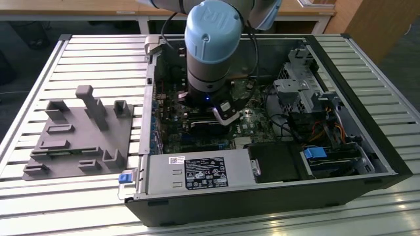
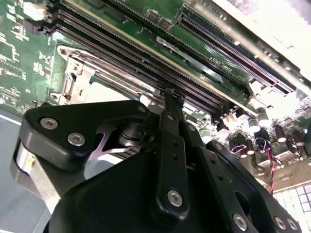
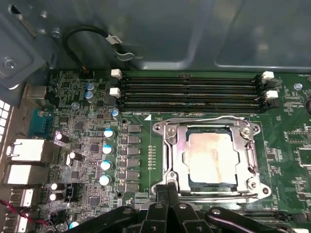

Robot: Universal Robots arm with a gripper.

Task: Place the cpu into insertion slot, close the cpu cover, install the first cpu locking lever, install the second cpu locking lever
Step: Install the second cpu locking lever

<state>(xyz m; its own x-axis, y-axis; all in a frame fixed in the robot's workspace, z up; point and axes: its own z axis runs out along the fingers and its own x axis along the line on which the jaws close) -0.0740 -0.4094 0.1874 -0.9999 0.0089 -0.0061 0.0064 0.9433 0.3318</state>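
- Silver cover (image 3: pixel 211 162) lying flat over the chip (image 3: pixel 212 154), lower right of centre in the first wrist view; chip seated in its socket (image 3: pixel 212 180).
- Black gripper (image 3: pixel 167 190) low at the cover's near edge, fingers narrow, almost together, nothing held.
- Grey arm (image 1: pixel 211 49) reaching down into the open computer case (image 1: pixel 262 196) on the slatted table (image 1: pixel 39 88) in the exterior view.
- Long memory slots (image 3: pixel 189 90) just beyond the cover.

gripper (image 3: pixel 167 187) partly cut off, cpu cover (image 2: pixel 77 80) perhaps half hidden

The white label (image 1: pixel 204 173) on the power supply box (image 1: pixel 196 176) carried print and marks, too small to be read.
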